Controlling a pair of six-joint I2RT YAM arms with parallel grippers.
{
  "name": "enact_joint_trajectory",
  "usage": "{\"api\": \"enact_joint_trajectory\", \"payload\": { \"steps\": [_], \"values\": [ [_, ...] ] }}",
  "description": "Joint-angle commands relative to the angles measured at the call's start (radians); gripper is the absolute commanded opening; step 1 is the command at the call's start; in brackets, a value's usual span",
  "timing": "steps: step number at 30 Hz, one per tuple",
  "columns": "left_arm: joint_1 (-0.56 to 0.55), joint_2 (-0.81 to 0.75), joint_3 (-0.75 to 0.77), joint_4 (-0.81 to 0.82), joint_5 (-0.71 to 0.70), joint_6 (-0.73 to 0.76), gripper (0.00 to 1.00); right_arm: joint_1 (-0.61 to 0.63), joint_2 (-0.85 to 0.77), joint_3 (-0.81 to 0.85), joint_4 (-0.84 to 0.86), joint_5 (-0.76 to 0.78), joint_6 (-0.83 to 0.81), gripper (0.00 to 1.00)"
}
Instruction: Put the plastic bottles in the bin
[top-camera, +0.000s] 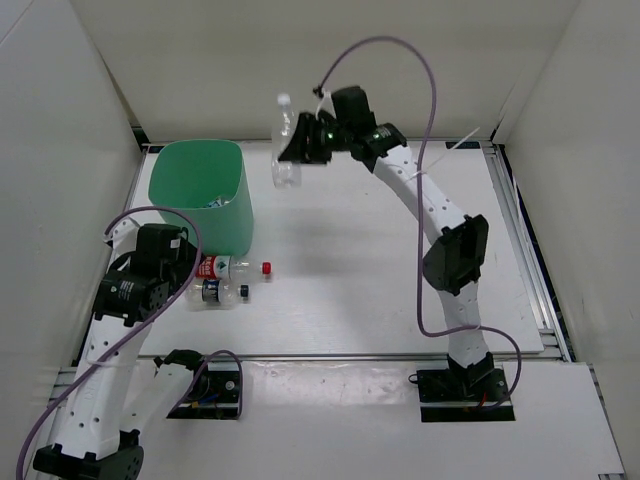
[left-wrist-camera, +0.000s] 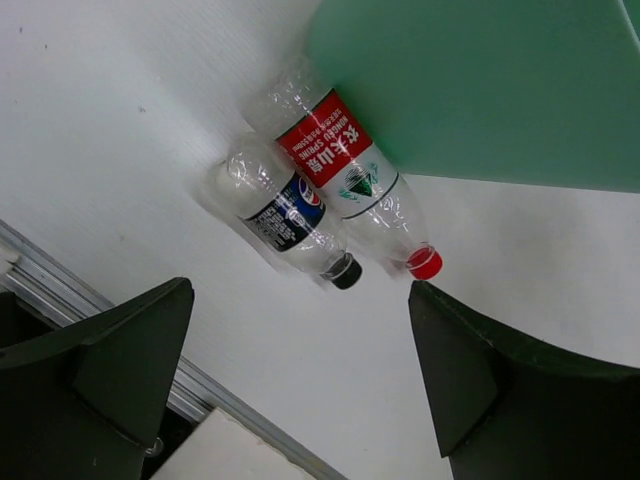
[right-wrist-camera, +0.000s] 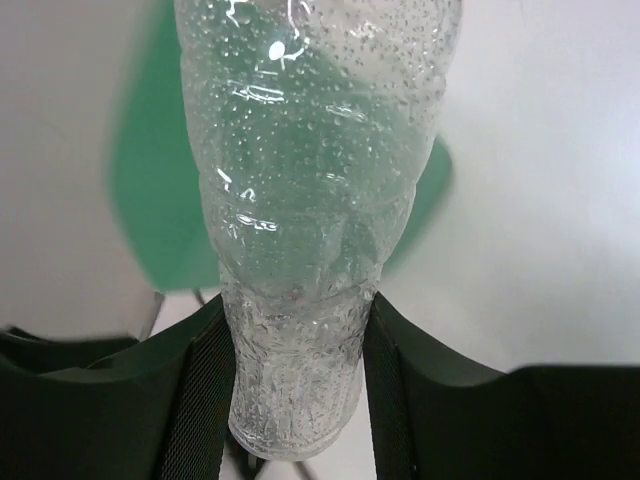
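Observation:
My right gripper (top-camera: 298, 150) is shut on a clear unlabelled bottle (top-camera: 285, 150) with a white cap and holds it upright in the air, just right of the mint-green bin (top-camera: 170, 190). In the right wrist view the bottle (right-wrist-camera: 310, 190) sits between my fingers (right-wrist-camera: 205, 390), with the bin (right-wrist-camera: 150, 180) blurred behind it. A red-label bottle (top-camera: 228, 266) with a red cap and a dark-blue-label bottle (top-camera: 220, 291) with a black cap lie side by side on the table against the bin's foot. My left gripper (top-camera: 188, 275) is open above them. The left wrist view shows both bottles (left-wrist-camera: 335, 160) (left-wrist-camera: 285, 215) ahead of the open gripper (left-wrist-camera: 300, 300).
Something blue-white (top-camera: 215, 203) shows inside the bin at its near wall. White enclosure walls (top-camera: 60, 150) stand close on the left, back and right. A metal rail (left-wrist-camera: 60, 285) runs along the table's near edge.

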Motion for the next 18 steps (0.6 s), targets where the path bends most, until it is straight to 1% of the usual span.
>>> {"api": "enact_joint_trajectory", "payload": {
  "steps": [1, 2, 3, 4, 5, 6, 7, 8, 10, 11, 12, 13, 14, 15, 16, 17, 18],
  "values": [
    [-0.005, -0.028, -0.009, -0.037, -0.001, -0.154, 1.0, 0.111, -0.024, 0.228, 0.095, 0.178, -0.066, 0.34],
    [-0.005, -0.028, -0.009, -0.046, -0.001, -0.154, 1.0, 0.134, -0.013, 0.252, 0.189, 0.23, -0.088, 0.34],
    [-0.005, -0.038, 0.013, -0.071, -0.012, -0.154, 1.0, 0.172, -0.013, 0.234, 0.254, 0.268, -0.108, 0.34],
    [-0.005, -0.039, 0.027, -0.08, -0.012, -0.139, 1.0, 0.191, 0.0, 0.223, 0.314, 0.343, -0.138, 0.34],
    [-0.005, -0.039, 0.041, -0.08, -0.012, -0.11, 1.0, 0.206, 0.035, 0.223, 0.395, 0.376, -0.157, 0.34],
    [-0.005, -0.039, 0.067, -0.094, 0.012, -0.094, 1.0, 0.234, 0.063, 0.277, 0.421, 0.402, -0.172, 0.36],
    [-0.005, -0.039, 0.076, -0.112, 0.012, -0.065, 1.0, 0.245, 0.123, 0.308, 0.443, 0.42, -0.184, 0.38],
    [-0.005, -0.028, 0.077, -0.122, 0.025, -0.051, 1.0, 0.254, 0.146, 0.328, 0.464, 0.436, -0.201, 0.41],
    [-0.005, -0.016, 0.104, -0.142, 0.025, -0.019, 1.0, 0.286, 0.18, 0.303, 0.562, 0.454, -0.24, 0.48],
    [-0.005, -0.016, 0.104, -0.142, 0.025, 0.03, 1.0, 0.3, 0.191, 0.303, 0.593, 0.454, -0.278, 0.51],
    [-0.005, -0.016, 0.115, -0.142, 0.025, 0.055, 1.0, 0.331, 0.224, 0.315, 0.621, 0.486, -0.384, 0.58],
    [-0.005, -0.006, 0.127, -0.142, 0.012, 0.076, 1.0, 0.345, 0.238, 0.315, 0.621, 0.487, -0.436, 0.64],
    [-0.005, -0.006, 0.127, -0.142, 0.012, 0.107, 1.0, 0.354, 0.247, 0.324, 0.621, 0.511, -0.473, 0.72],
    [-0.005, -0.006, 0.136, -0.142, 0.002, 0.107, 1.0, 0.364, 0.247, 0.324, 0.598, 0.511, -0.496, 0.87],
    [-0.005, -0.006, 0.136, -0.142, 0.002, 0.116, 1.0, 0.365, 0.234, 0.342, 0.554, 0.511, -0.532, 1.0],
    [-0.005, 0.006, 0.145, -0.142, 0.002, 0.116, 1.0, 0.387, 0.203, 0.342, 0.511, 0.561, -0.546, 1.0],
    [-0.005, 0.006, 0.146, -0.142, 0.002, 0.101, 1.0, 0.397, 0.157, 0.282, 0.476, 0.654, -0.56, 1.0]
  ]
}}
